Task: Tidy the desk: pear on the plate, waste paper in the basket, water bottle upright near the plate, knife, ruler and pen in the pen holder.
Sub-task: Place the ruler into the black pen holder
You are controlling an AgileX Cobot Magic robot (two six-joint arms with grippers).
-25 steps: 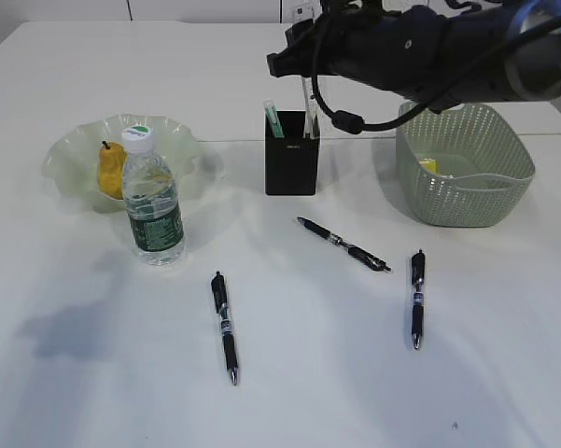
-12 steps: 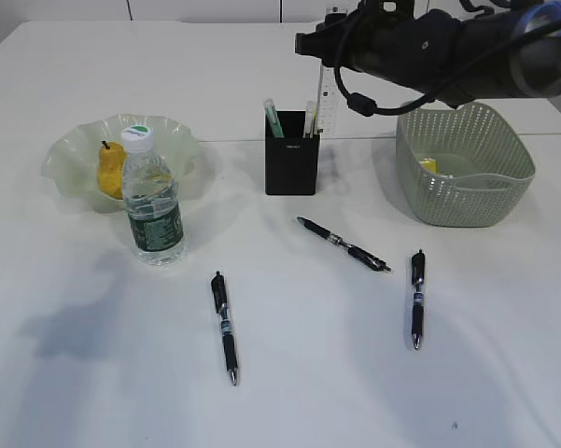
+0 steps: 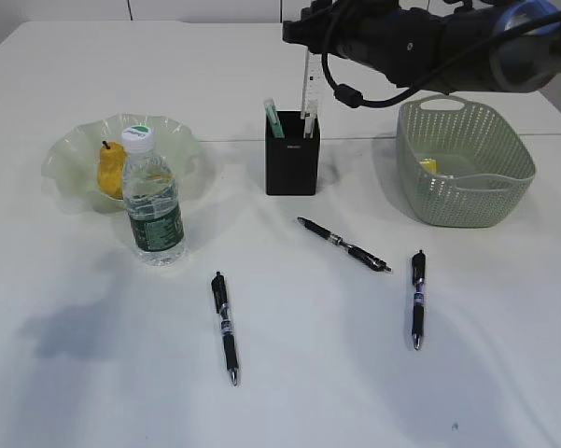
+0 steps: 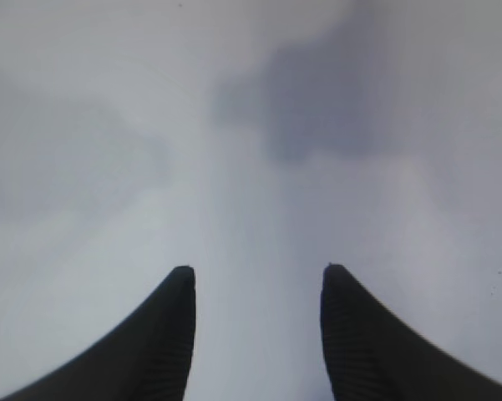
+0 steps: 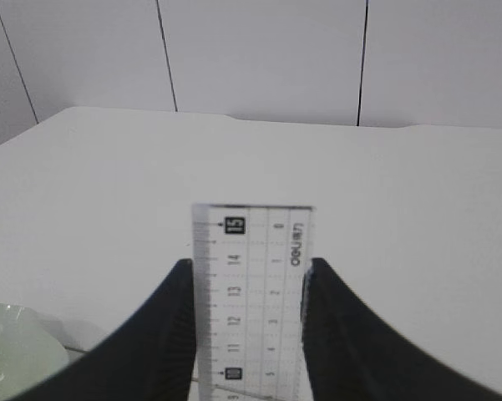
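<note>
My right gripper is shut on the edges of a clear ruler that stands upright. In the exterior view the ruler hangs from the right gripper with its lower end in the black pen holder, beside a green knife. Three black pens lie on the table. The pear sits on the green plate. The water bottle stands upright in front of the plate. My left gripper is open over bare table.
The green basket at the right holds a yellow scrap of paper. The right arm stretches over the basket's back rim. A corner of the plate shows low left in the right wrist view.
The right arm has risen and shifted, carrying the ruler from a tilted pose right of the holder back left to upright in the holder. Nothing else moved.
</note>
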